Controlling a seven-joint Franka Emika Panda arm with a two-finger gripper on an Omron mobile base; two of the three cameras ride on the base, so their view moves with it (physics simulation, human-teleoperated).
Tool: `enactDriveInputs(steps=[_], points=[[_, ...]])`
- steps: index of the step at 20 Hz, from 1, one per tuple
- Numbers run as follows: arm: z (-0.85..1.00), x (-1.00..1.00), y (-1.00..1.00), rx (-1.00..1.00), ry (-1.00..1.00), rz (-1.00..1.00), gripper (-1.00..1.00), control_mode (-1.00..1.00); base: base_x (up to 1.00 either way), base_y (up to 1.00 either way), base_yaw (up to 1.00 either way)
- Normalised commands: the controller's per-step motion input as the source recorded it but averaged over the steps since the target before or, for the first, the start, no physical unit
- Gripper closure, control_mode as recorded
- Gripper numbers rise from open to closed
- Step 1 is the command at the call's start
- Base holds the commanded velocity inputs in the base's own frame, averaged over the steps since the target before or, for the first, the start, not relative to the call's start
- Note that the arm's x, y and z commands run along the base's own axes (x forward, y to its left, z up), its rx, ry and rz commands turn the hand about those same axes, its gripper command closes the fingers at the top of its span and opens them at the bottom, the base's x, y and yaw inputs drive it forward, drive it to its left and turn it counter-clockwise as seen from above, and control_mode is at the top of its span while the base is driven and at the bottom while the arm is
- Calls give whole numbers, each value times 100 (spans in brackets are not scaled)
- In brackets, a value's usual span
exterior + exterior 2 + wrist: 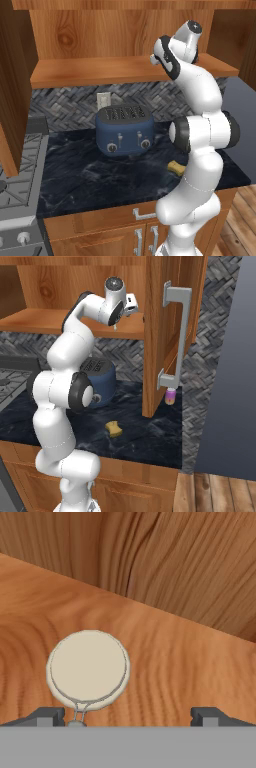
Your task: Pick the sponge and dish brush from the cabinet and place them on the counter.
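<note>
In the hand view the dish brush (88,669) shows its round cream head on the wooden shelf of the cabinet (190,657), its thin neck running toward the camera. My gripper (127,717) is open above it, with the head closer to the left fingertip (49,716) and nothing between the fingers. From the right base view the gripper (132,306) reaches into the open cabinet (35,321) over the shelf. The sponge (115,428), a small yellow block, lies on the dark counter (150,441); in the left base view the sponge (175,166) peeks out from behind my arm.
A blue toaster (124,131) stands at the back of the counter (80,175) under the shelf. The open cabinet door (160,331) with its silver handle (182,331) hangs right of my arm, a small purple jar (170,397) beneath it. A stove (15,190) lies left.
</note>
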Motion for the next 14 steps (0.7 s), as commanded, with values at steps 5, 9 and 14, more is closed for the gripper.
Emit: enactDriveInputs(steps=[5,9,14], points=[[-15,1,0,0,0,0,100,-100,0,0,0],[-23,0,6,0,0,0,100,-100,0,0,0],[-27,0,12,0,0,0,100,-100,0,0,0]])
